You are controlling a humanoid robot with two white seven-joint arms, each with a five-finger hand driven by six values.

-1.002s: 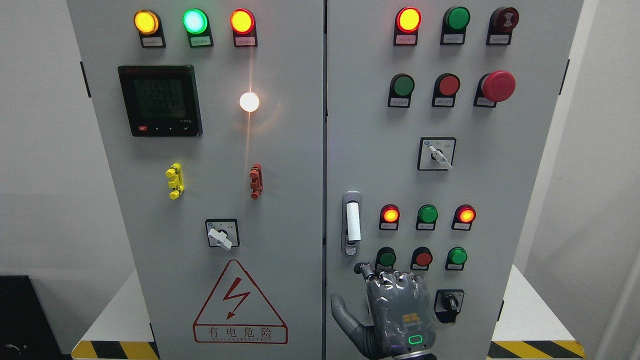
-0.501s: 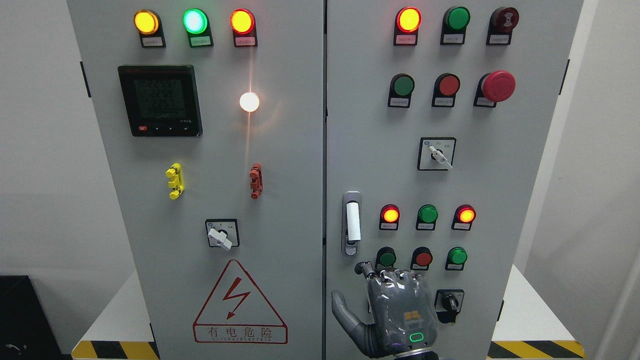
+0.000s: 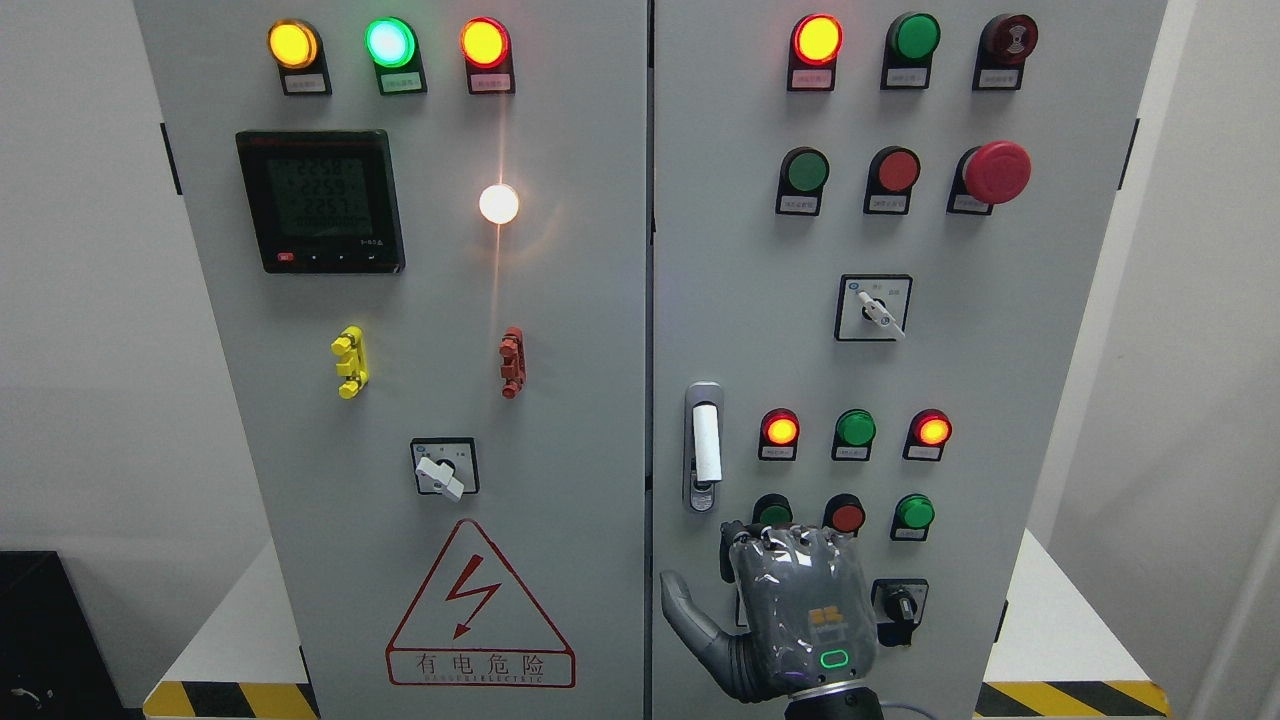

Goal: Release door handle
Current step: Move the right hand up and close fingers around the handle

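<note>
Already off it: in the head view the right hand point(image 3: 790, 610) sits just below the handle point(image 3: 704, 446), not touching, holding nothing. Fingers curled toward the door point(image 3: 1000, 300), thumb out to the side; exact curl can't tell, seen from the back. Handle is upright, low on the door's left edge. Risk, imo: knuckles sit right by the buttons point(image 3: 846, 514) and the knob point(image 3: 898, 604) w/ little clearance, so a sloppy pull-back could bump one.

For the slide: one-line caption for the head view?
Grey robot right hand, fingers curled, hovers below the white-wrapped silver door handle on the grey control cabinet, not gripping it.
</note>
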